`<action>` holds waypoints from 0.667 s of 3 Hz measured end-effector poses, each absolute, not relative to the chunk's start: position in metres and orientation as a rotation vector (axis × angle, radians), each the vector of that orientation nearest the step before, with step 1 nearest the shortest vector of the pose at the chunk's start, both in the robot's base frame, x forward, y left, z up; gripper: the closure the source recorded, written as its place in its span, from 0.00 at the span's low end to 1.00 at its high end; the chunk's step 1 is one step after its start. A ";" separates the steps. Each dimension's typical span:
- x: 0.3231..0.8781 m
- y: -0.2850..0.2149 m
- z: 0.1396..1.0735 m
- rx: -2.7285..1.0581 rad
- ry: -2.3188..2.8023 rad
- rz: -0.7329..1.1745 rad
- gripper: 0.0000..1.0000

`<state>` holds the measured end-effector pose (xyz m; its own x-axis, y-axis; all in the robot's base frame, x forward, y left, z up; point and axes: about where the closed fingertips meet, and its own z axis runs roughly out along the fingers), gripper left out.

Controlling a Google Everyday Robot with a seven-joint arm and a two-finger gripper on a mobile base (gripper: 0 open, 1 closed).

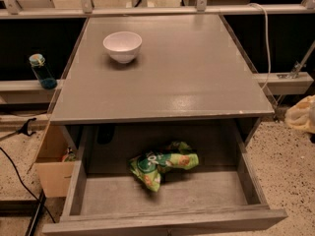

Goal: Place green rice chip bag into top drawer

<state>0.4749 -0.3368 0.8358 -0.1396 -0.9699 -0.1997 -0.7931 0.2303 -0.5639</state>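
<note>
Bright green rice chip bag [162, 163], dark green logo [146, 165]; grey top drawer [197, 196]; white bowl [122, 45]; cream claw [301, 114] at right edge

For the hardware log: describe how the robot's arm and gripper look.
Only the gripper shows, at the picture's right edge, right of the top drawer: a pale cream-yellow, rounded, lumpy form. No cables or markings can be made out; the arm is out of view.
</note>
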 end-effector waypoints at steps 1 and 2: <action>0.506 -0.384 0.854 -1.627 1.975 -0.605 1.00; 0.508 -0.385 0.854 -1.622 1.972 -0.608 1.00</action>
